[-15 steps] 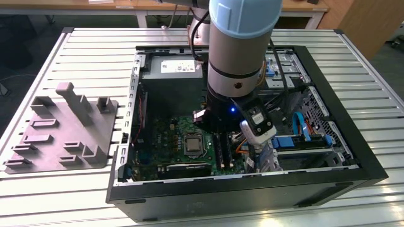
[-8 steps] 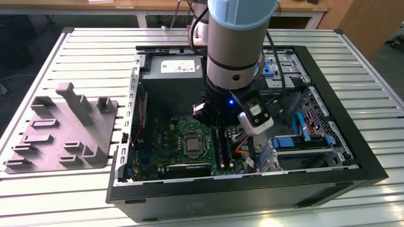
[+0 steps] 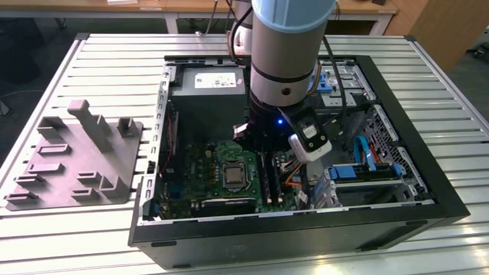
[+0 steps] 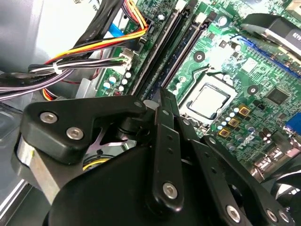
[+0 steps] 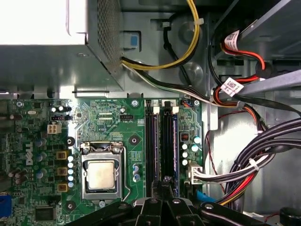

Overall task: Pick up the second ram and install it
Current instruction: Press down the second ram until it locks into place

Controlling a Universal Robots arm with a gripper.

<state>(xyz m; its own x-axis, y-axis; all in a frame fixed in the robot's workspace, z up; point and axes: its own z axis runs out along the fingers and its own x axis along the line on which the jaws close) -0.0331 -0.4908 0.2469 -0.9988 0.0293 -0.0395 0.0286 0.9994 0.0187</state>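
Observation:
My gripper is low inside the open computer case, over the memory slots beside the processor. In both wrist views its black fingers stand pressed together, with no gap showing. Their tips rest at the end of a long dark ram stick that stands in its slot on the green board. That ram runs straight away from the fingertips. Close beside it lies a second dark strip. In the exterior view both show as dark bars below the wrist.
A grey plastic fixture with upright posts lies outside the case on the exterior view's left. The power supply sits behind the gripper. Cable bundles crowd one side of the slots, and the processor socket is on the other.

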